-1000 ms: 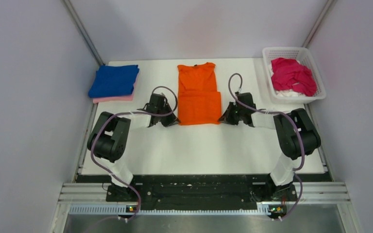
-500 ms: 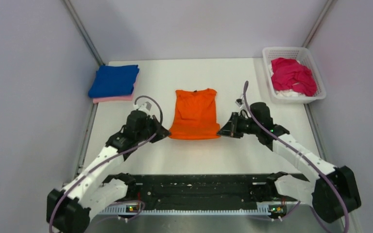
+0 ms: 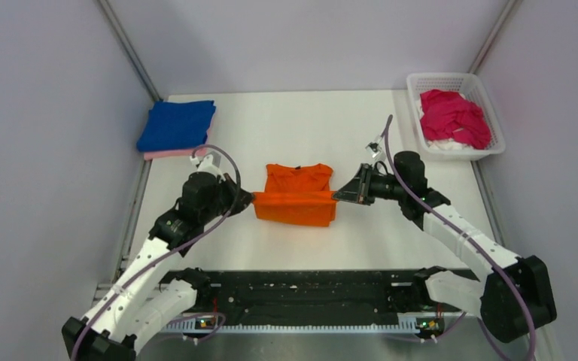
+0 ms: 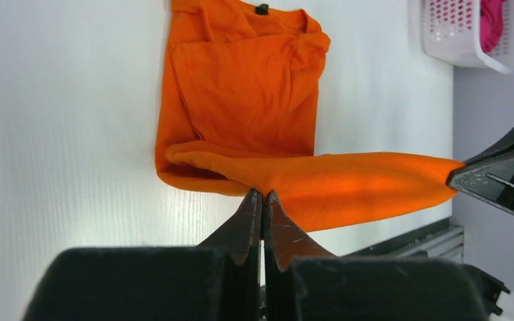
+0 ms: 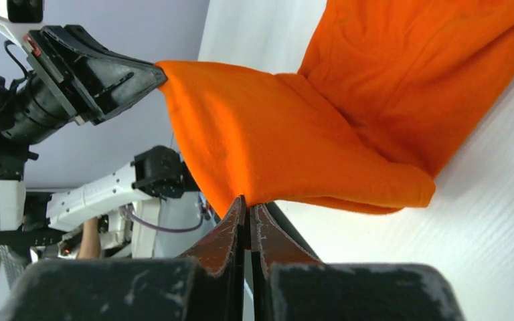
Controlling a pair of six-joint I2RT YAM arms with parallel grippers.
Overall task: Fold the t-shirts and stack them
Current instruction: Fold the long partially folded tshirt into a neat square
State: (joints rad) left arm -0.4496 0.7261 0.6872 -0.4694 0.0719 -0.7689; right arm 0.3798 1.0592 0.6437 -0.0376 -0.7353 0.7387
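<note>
Top external view: the left tool [image 3: 247,201] is seen clenched on the left-hand end of the folded lower edge of the orange t-shirt [image 3: 297,197], and the right tool [image 3: 340,195] is clenched on the right-hand end. Between them that edge is held taut and raised off the counter [image 3: 308,244], as is shown by both wrist views, while the collar half is laid flat on the counter just above it in the frame. At upper left a folded blue t-shirt [image 3: 177,125] is stacked on a pink t-shirt [image 3: 174,153]. At upper right a crumpled magenta t-shirt [image 3: 455,116] is held in a white basket [image 3: 436,76].
</note>
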